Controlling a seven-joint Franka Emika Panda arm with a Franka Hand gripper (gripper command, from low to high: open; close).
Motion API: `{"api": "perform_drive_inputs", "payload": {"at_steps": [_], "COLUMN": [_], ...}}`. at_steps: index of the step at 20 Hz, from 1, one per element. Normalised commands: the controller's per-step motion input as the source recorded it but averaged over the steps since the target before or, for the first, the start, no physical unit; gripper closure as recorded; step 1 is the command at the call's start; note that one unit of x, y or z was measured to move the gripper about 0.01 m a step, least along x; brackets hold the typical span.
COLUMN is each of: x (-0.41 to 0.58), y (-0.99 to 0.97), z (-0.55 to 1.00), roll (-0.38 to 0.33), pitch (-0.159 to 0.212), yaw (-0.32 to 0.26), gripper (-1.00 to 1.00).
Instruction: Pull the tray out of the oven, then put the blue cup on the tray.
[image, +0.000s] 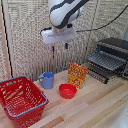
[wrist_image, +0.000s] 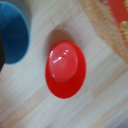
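The blue cup (image: 46, 80) stands upright on the wooden table, its handle toward the exterior view's left. It also shows in the wrist view, where only part of the blue cup (wrist_image: 12, 32) is in frame. My gripper (image: 59, 48) hangs high above the table, over the space between the cup and the orange box, open with nothing between its fingers. The oven (image: 114, 50) sits at the exterior view's right with its door folded down. The tray (image: 106, 61) of wire bars sticks out of the oven's mouth above the door.
A red bowl (image: 67, 90) (wrist_image: 65, 68) sits in front of an orange box (image: 77, 75) (wrist_image: 110, 25), between the cup and the oven. A red mesh basket (image: 22, 100) stands at the front of the exterior view's left. A wicker-patterned wall is behind.
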Motion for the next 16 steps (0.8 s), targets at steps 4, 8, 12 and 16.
{"api": "perform_drive_inputs", "payload": {"at_steps": [4, 8, 12, 16], "x": [0.159, 0.126, 0.089, 0.039], "y": [0.24, 0.16, 0.12, 0.08], "z": [-0.48, -0.44, -0.20, -0.19], "roll": [0.171, 0.162, 0.131, 0.051], "pitch": [0.036, 0.056, 0.144, 0.113], "yaw": [-0.027, -0.004, 0.000, 0.003], "gripper": [-1.00, -1.00, -1.00, -1.00]}}
